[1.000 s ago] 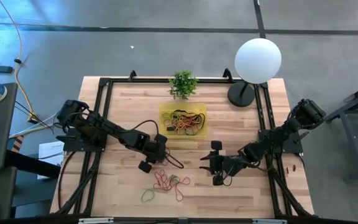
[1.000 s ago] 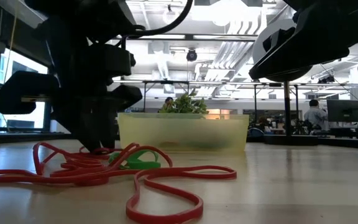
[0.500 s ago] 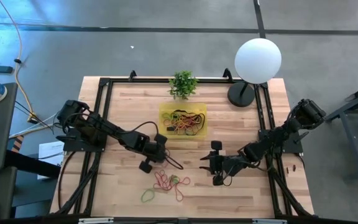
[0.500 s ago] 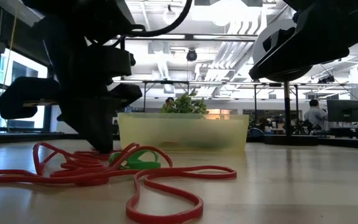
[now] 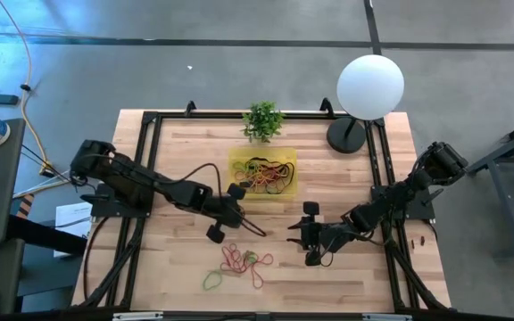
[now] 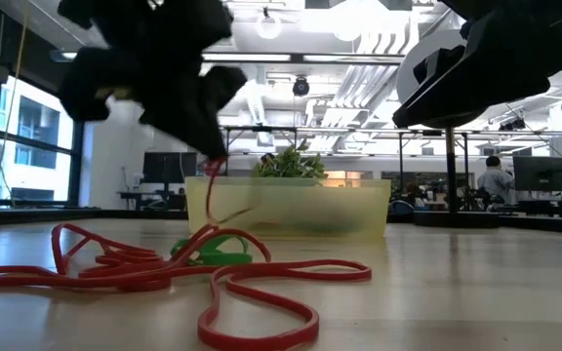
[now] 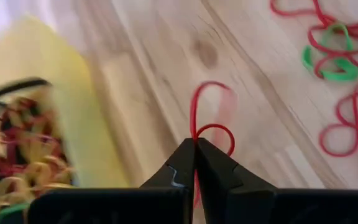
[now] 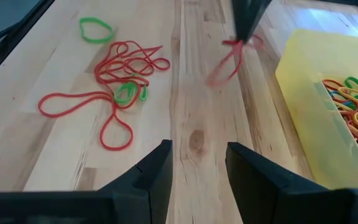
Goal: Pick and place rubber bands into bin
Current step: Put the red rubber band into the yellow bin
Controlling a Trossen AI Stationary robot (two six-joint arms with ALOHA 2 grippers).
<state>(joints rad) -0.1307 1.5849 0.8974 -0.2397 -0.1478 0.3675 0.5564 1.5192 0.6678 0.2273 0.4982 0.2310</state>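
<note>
Inside bin (image 5: 286, 168), rubber bands (image 5: 261, 175), mixed colours

Red and green rubber bands (image 5: 239, 261), translucent yellow bin (image 5: 262, 190)

**Even overhead light, blur on the moving arm**

The high view is bright and evenly lit; the counter (image 5: 266, 214) shows only soft, short shadows under the arms, and the globe lamp (image 5: 370, 86) reads as a flat white disc with no detail. The low view looks into ceiling lights, so the arms stand as near-black silhouettes, and the left end effector (image 6: 213, 156) is smeared by motion. There the nearest red band (image 6: 252, 312) is sharp, in focus. In the left wrist view the bin (image 7: 36, 124) and the held band (image 7: 207, 124) are streaked with blur. The right wrist view is sharp on the counter, blurred on the hanging band.
</note>
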